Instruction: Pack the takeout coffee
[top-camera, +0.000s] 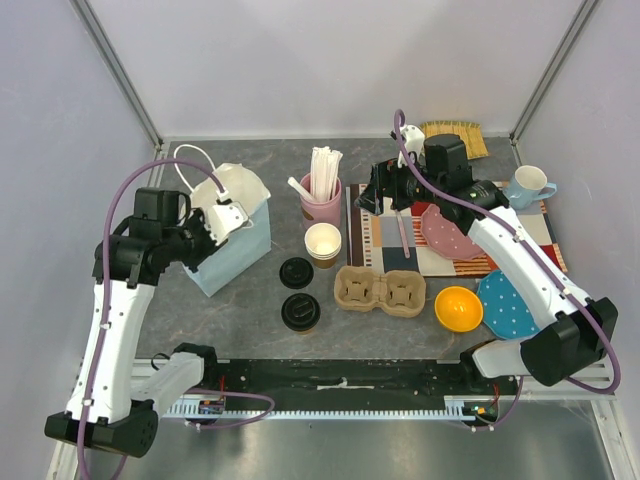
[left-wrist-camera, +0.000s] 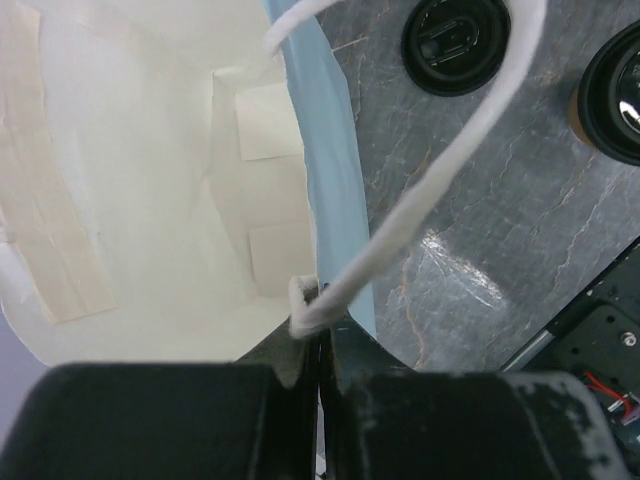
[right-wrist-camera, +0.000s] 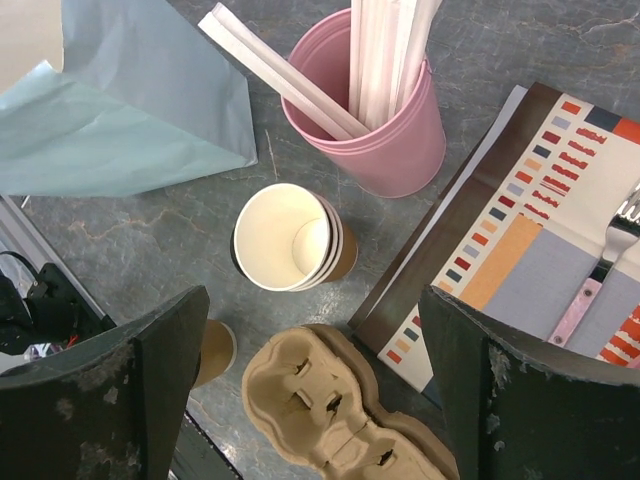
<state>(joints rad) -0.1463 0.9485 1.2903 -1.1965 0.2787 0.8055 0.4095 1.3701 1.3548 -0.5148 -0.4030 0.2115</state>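
The takeout coffee (top-camera: 300, 312) stands upright on the table (top-camera: 240, 325), lid on, just in front of a loose black lid (top-camera: 296, 272) and left of the cup carrier (top-camera: 380, 290).

The right gripper (right-wrist-camera: 312, 330) hangs released, jaws wide, above the unlidded cup stack (right-wrist-camera: 285, 238), not the coffee. Risk: a descent from here grasps the wrong cup. Squeezing the coffee hard may pop its lid.

The left gripper (left-wrist-camera: 322, 345) is clenched on the paper bag (top-camera: 235, 240) rim at the root of the handle (left-wrist-camera: 430, 190). Risk: a slip or pull collapses the mouth or tips the bag.
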